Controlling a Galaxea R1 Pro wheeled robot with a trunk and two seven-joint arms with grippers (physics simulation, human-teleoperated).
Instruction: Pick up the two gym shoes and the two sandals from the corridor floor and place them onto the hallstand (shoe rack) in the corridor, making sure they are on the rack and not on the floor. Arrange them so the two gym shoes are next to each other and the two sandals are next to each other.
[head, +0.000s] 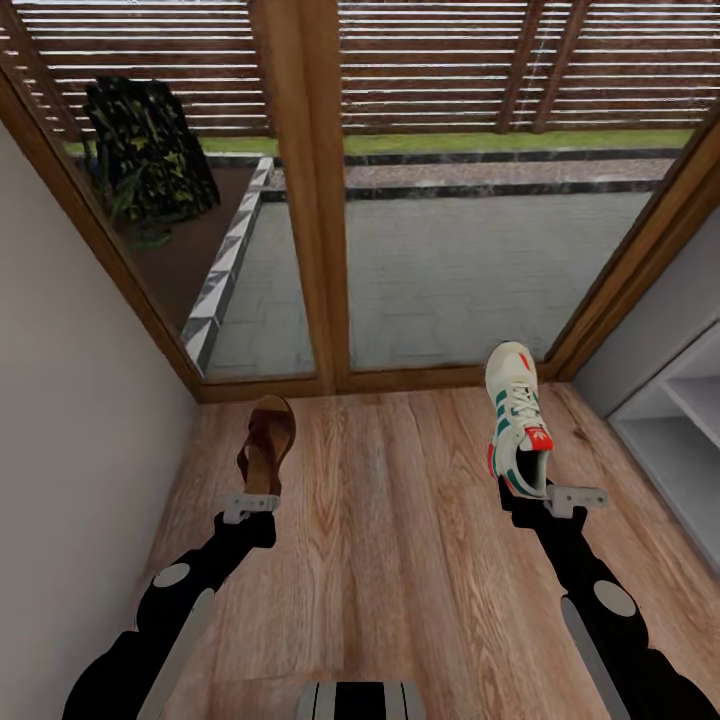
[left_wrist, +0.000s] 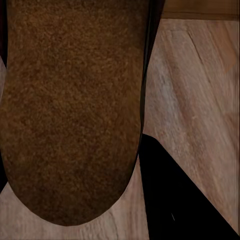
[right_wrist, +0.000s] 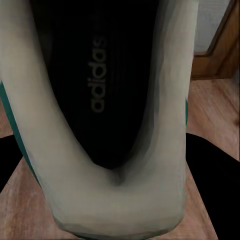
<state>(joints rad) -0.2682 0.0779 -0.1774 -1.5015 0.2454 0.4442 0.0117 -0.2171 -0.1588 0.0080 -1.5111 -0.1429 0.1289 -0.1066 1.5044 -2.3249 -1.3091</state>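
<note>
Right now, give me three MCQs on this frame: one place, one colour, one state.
1. Where is the hallstand?
A. right edge of the head view
B. left wall
C. behind the glass

2. Stripe colour on the gym shoe?
A. blue
B. green
C. black

3. What is the sandal doing?
A. lying on the floor
B. resting on a shelf
C. held up by the left gripper

Key: 1 A, white shelves show there. 2 B, green side stripes. 3 C, it stands off the corridor floor at the gripper's tip.
</note>
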